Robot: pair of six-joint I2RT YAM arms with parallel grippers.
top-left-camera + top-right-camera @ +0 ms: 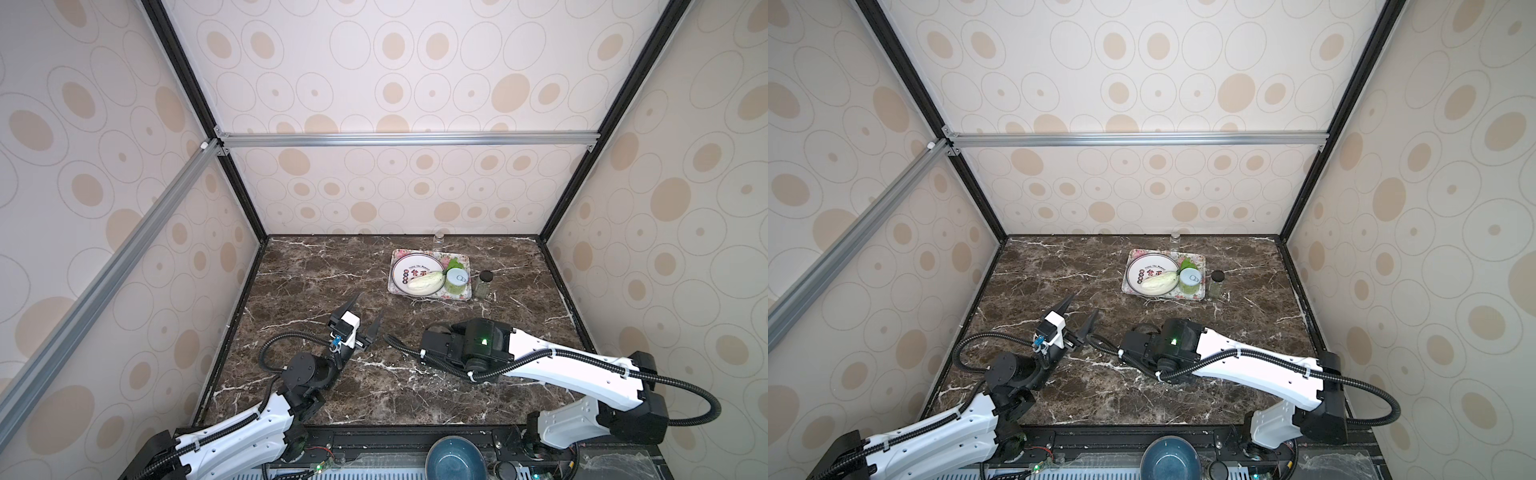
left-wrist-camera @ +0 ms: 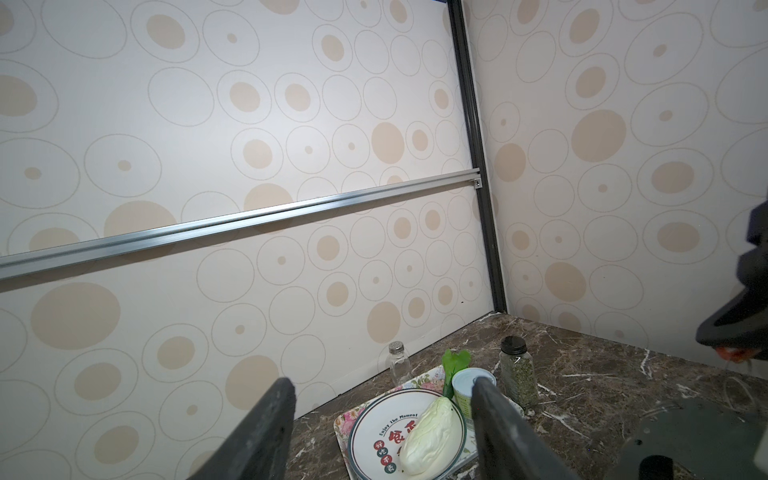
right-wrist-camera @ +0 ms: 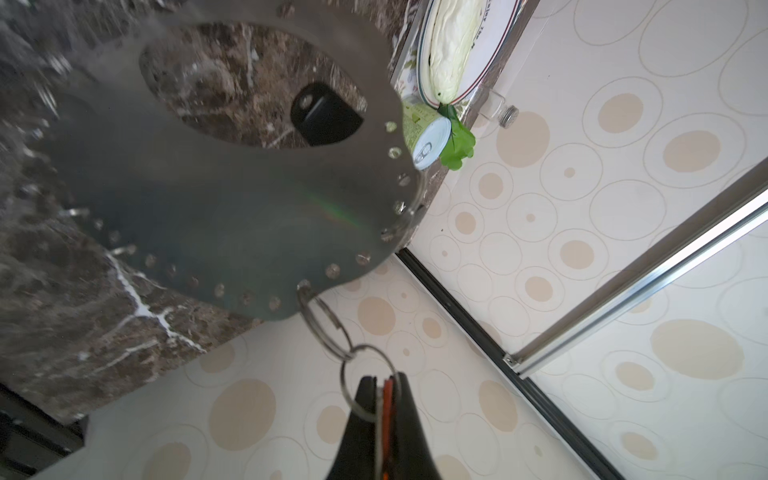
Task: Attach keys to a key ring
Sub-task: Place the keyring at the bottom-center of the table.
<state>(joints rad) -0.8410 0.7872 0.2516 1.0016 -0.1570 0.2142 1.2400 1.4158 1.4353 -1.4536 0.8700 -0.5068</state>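
Mid-table (image 1: 316, 270): one key ring (image 3: 208, 199), one black fob (image 3: 326, 114); right pincer (image 3: 384, 380) clamps one red tag (image 3: 387, 399); left pincer (image 1: 370, 304) apart.

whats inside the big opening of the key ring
Through the key ring's opening show the marble table and a black fob. The ring's band covers one end of the fob, so whether it is attached cannot be seen.
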